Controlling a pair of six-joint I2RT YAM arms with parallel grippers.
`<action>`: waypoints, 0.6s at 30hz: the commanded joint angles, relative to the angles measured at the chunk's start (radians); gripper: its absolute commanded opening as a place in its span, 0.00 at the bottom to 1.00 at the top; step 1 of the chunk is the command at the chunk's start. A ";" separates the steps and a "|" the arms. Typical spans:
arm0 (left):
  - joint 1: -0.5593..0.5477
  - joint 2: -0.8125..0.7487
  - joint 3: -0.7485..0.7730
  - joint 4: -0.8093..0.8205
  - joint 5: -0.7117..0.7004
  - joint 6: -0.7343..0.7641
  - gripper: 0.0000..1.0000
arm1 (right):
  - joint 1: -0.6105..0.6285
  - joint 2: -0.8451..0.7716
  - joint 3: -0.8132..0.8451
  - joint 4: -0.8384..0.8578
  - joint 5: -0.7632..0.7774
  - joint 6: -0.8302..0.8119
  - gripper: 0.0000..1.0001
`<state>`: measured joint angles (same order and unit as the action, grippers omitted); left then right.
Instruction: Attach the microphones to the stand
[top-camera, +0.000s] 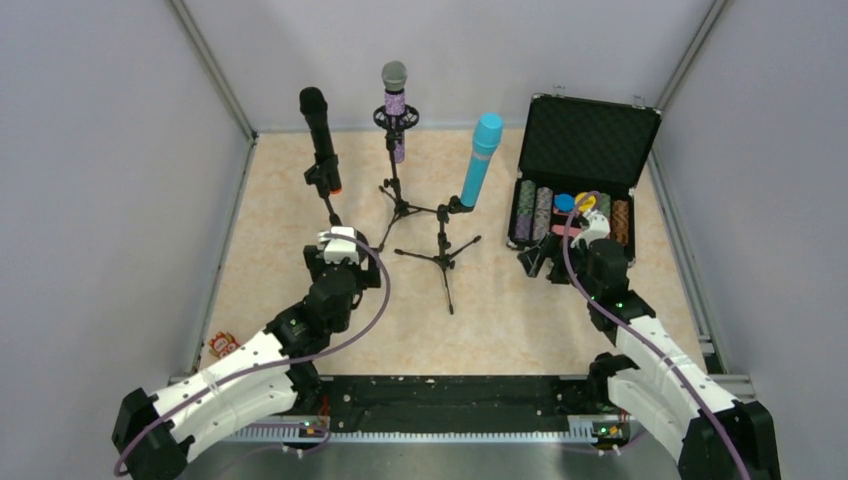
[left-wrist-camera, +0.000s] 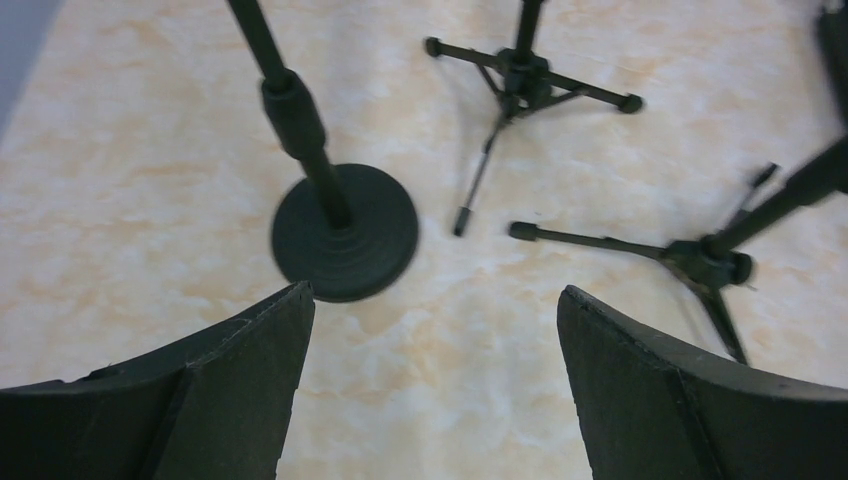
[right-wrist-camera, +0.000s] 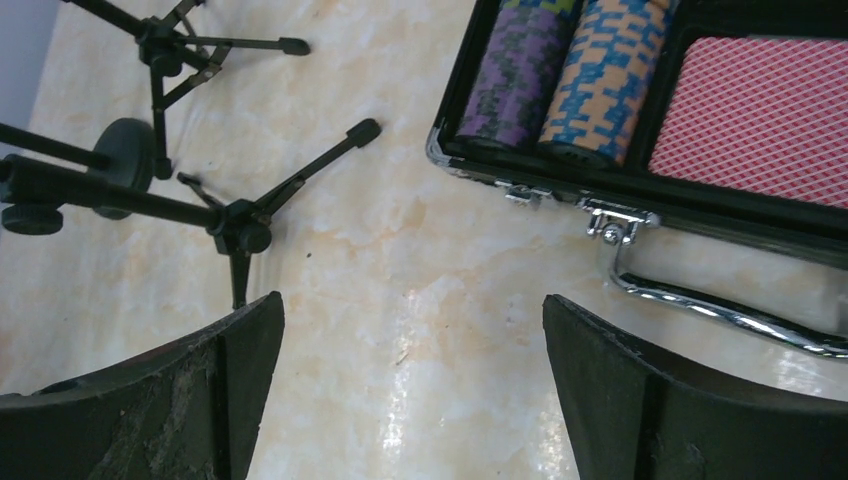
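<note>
Up at the back of the table all three look seated: the black mic (top-camera: 318, 125) on the left, the purple mic (top-camera: 395, 105) upright in the middle, the cyan mic (top-camera: 480, 160) tilted on the right tripod (top-camera: 445, 255). Both my grippers are empty: left gripper (left-wrist-camera: 435, 300) fingers spread wide over bare table, just short of the round base (left-wrist-camera: 345, 235); right gripper (right-wrist-camera: 412, 305) spread just as wide, between a tripod leg and the chip case (top-camera: 590, 135). So I judge the job is down to backing off cleanly: lift straight up first, then pull home, keeping the left wrist off that pole (left-wrist-camera: 300, 120) and the right clear of the tripod legs and the case handle (right-wrist-camera: 700, 308). What I can't confirm: whether the clips truly grip, they're too small from above. My left arm covers the round base in the top view, and both wrist views cut the mics off entirely.
</note>
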<state>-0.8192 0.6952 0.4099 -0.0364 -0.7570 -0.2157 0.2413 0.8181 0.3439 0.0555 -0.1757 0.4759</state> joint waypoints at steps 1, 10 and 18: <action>0.103 0.059 -0.019 0.187 -0.022 0.138 0.96 | -0.008 -0.005 0.085 -0.031 0.130 -0.104 0.99; 0.332 0.085 -0.195 0.511 0.169 0.235 0.96 | -0.009 -0.039 0.010 0.033 0.430 -0.206 0.99; 0.499 0.189 -0.363 0.871 0.369 0.287 0.97 | -0.009 -0.112 -0.188 0.395 0.507 -0.360 0.99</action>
<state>-0.3832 0.8276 0.1043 0.5396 -0.5285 0.0284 0.2394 0.7506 0.2356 0.1921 0.2516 0.2302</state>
